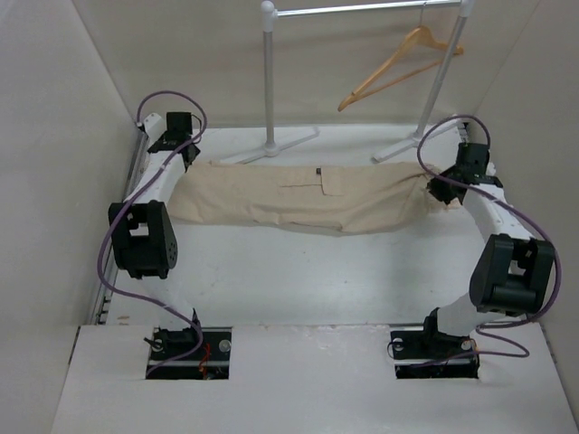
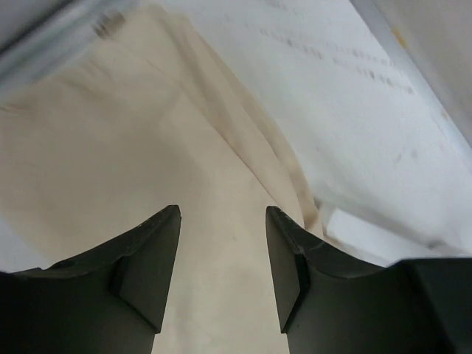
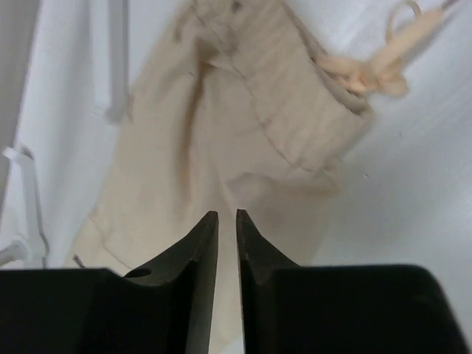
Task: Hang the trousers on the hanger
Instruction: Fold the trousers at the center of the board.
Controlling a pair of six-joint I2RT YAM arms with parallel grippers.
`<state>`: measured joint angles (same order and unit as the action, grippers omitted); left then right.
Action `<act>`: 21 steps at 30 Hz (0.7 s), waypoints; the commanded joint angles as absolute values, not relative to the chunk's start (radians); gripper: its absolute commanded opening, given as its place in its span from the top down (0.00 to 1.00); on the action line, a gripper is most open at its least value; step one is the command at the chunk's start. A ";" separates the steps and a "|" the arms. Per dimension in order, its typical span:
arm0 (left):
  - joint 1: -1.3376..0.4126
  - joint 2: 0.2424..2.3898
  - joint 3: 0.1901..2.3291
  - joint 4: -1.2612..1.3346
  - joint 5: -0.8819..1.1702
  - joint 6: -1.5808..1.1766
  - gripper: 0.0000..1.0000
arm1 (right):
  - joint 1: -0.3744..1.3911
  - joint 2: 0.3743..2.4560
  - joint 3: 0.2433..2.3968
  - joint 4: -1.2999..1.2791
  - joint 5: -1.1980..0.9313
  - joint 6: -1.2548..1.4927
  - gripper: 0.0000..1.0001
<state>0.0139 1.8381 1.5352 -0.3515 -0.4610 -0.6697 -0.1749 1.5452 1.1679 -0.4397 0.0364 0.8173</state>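
Note:
The beige trousers (image 1: 298, 194) lie flat across the far half of the table, waist to the right. My left gripper (image 1: 184, 154) hovers over their left end; in the left wrist view it (image 2: 223, 214) stands open above the fabric (image 2: 110, 147) with nothing between its fingers. My right gripper (image 1: 443, 188) is over the waist end. In the right wrist view its (image 3: 227, 214) jaws stand a narrow gap apart, empty, just above the cloth (image 3: 243, 110), with the drawstring (image 3: 376, 70) beyond. The wooden hanger (image 1: 403, 63) hangs by its hook from the rack's bar, behind the trousers.
A white garment rack (image 1: 269, 72) stands at the back, with its feet (image 1: 280, 143) resting on the table just behind the trousers. White walls close in on both sides. The white table (image 1: 317, 271) lies between the trousers and the arm bases.

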 commanded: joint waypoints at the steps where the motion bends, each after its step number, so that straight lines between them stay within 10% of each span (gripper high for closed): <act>1: 0.024 1.877 1.476 -0.307 -0.361 -0.741 0.53 | -0.168 1.536 1.059 -0.336 0.032 0.835 0.79; 6: 0.076 1.954 1.479 -0.310 -0.305 -0.762 0.54 | -0.168 1.569 1.025 -0.295 -0.055 0.808 0.48; 11: 0.145 1.994 1.441 -0.318 -0.302 -0.765 0.54 | -0.180 1.633 1.005 -0.282 -0.051 0.813 0.44; 17: 0.212 2.002 1.399 -0.318 -0.316 -0.743 0.54 | -0.197 1.732 1.017 -0.284 -0.049 0.818 0.54; 21: 0.219 1.988 1.373 -0.313 -0.366 -0.681 0.54 | -0.209 1.733 0.999 -0.285 -0.028 0.827 0.86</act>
